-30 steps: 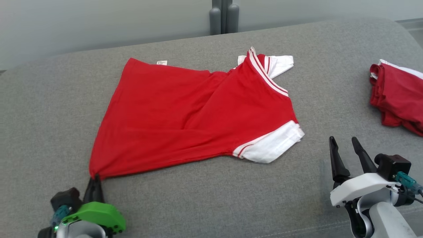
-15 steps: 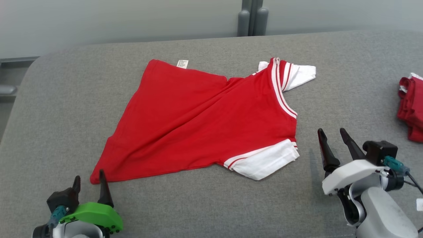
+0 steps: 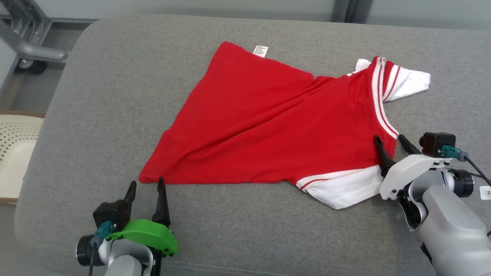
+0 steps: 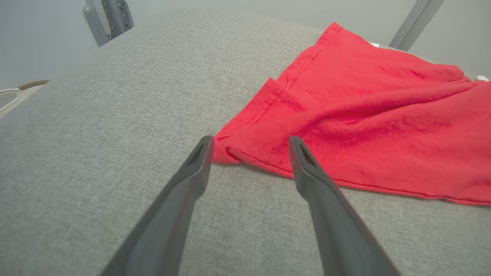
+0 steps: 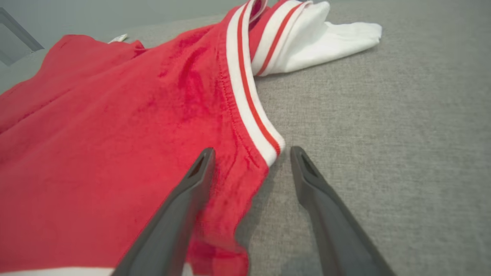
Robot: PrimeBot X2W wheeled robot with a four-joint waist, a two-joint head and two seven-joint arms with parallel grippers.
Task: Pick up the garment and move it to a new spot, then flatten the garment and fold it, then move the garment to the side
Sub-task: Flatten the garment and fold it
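Head view: left tool (image 3: 147, 181) nearest, spread wide and empty, just short of the hem corner of the red garment (image 3: 276, 126); right tool (image 3: 389, 137) spread too, straddling the striped collar edge, gripping nothing; garment lies mostly flat mid grey worktop (image 3: 96, 96), white tag (image 3: 261, 50) at far edge

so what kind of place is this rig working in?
Probably a lab or test room, not a home: the red T-shirt lies on a wide grey fabric-padded worktop, a metal frame stands beyond its corner, and the backdrop is plain pale wall.
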